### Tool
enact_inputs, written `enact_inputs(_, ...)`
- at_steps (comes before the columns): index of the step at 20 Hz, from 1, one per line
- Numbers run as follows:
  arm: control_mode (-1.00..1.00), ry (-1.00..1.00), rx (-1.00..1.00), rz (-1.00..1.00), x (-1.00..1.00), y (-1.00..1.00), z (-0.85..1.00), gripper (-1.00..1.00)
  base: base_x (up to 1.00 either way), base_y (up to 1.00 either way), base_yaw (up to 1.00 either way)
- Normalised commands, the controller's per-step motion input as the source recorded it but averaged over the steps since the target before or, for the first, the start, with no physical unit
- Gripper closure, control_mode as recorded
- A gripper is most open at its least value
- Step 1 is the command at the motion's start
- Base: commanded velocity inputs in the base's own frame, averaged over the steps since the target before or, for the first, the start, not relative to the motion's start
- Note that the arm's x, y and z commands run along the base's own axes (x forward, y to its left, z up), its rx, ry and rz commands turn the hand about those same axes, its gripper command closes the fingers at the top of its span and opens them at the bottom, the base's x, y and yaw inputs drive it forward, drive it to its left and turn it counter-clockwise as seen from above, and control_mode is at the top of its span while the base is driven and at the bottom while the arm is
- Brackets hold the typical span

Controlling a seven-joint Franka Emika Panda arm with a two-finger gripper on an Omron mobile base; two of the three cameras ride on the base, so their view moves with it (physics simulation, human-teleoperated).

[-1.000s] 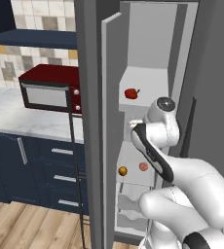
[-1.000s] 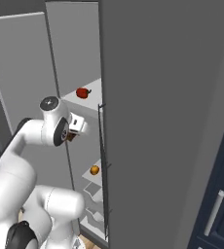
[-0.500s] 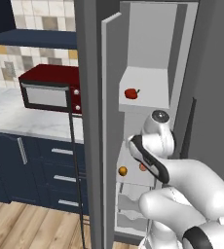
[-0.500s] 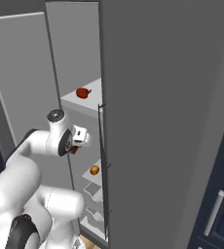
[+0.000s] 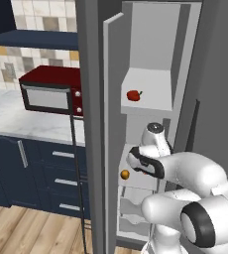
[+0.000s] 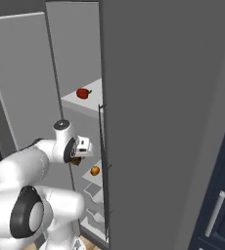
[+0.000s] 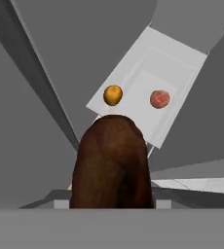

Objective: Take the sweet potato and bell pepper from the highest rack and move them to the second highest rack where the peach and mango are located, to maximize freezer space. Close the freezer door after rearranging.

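Note:
My gripper (image 6: 77, 157) is shut on the sweet potato (image 7: 112, 163), a dark brown lump that covers the fingertips in the hand view. It hangs just in front of the second highest rack (image 7: 175, 73), where the orange mango (image 7: 113, 95) and the pinkish peach (image 7: 159, 98) lie side by side. The mango (image 6: 95, 171) also shows just below and right of the hand. Alone on the highest rack (image 5: 155, 87) lies the red bell pepper (image 5: 134, 95). To the left, the freezer door (image 5: 112, 149) stands open.
White wavy-fronted drawers (image 5: 131, 208) sit under the second rack. A closed grey door with a long dark handle (image 6: 102, 161) stands close to the right of the hand. A red microwave (image 5: 49, 92) rests on the marble counter at left.
The arm has come down from just under the top rack to the level of the second rack, carrying the sweet potato. The bell pepper has not moved.

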Motion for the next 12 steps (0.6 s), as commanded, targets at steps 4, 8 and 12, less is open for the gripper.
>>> enact_inputs(4,-1.00,0.00,-0.08,0.05,0.10,-0.07,-0.61,1.00,0.00,0.00,0.00)
enact_inputs(8,-1.00,0.00,0.00,0.00,0.37,-0.26,-0.35,1.00,0.00,0.00,0.00)
enact_inputs(12,-1.00,0.00,0.00,0.00,0.42,-0.29,-0.44,1.00,0.00,0.00,0.00)
